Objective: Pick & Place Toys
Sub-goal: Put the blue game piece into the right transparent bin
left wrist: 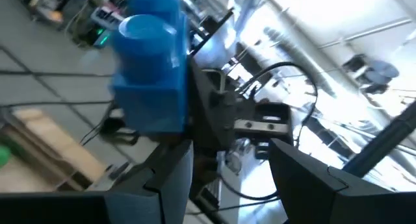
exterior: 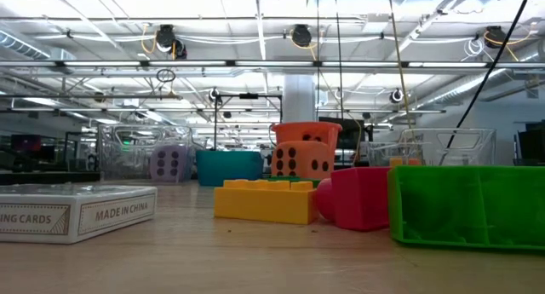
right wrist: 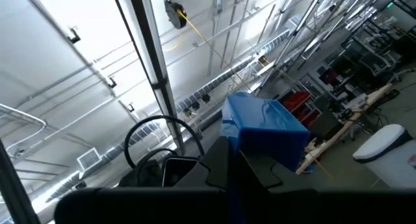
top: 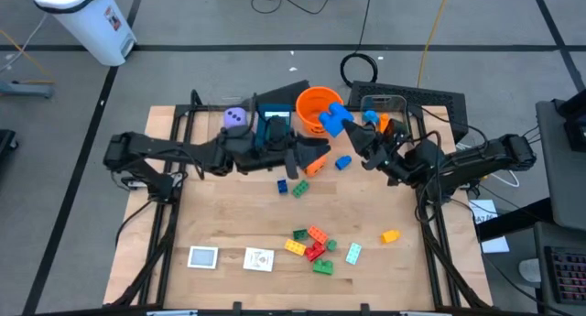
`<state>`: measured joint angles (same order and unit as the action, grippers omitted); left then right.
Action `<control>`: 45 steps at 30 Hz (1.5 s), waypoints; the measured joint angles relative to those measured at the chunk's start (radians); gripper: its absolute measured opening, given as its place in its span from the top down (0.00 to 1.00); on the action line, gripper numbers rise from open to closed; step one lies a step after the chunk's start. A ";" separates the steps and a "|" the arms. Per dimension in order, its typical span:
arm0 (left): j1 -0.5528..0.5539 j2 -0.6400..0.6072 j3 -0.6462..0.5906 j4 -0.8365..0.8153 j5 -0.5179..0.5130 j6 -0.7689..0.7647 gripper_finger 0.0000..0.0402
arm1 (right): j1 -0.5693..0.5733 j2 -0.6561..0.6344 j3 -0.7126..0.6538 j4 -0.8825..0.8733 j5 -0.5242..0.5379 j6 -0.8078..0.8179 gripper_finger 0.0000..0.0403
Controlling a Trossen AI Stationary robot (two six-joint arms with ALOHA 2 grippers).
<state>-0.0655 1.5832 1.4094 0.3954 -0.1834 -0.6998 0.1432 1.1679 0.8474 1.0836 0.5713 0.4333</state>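
While pinched in the right hand, blue brick tilted toward the bucket.

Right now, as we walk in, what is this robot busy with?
It is sorting toys. The right gripper is shut on a blue brick, held up beside the orange bucket. The left gripper hangs nearby, its fingers apart with nothing visibly held. More bricks and two white cards lie on the table.
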 joint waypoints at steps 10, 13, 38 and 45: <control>0.015 0.002 0.000 -0.029 -0.049 0.029 0.48 | 0.000 0.004 0.000 0.007 0.000 0.026 0.99; 0.015 0.002 0.000 -0.035 -0.049 0.035 0.48 | 0.000 0.004 0.000 0.024 0.000 0.026 0.99; 0.046 0.002 0.000 -0.028 -0.084 0.089 0.48 | 0.002 0.105 0.001 0.109 -0.027 0.122 0.99; 0.046 0.002 0.000 -0.028 -0.084 0.097 0.49 | 0.002 0.109 0.001 0.117 -0.028 0.096 0.99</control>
<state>-0.0191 1.5848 1.4090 0.3676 -0.2669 -0.6027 0.1452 1.2774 0.8482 1.2002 0.5434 0.5291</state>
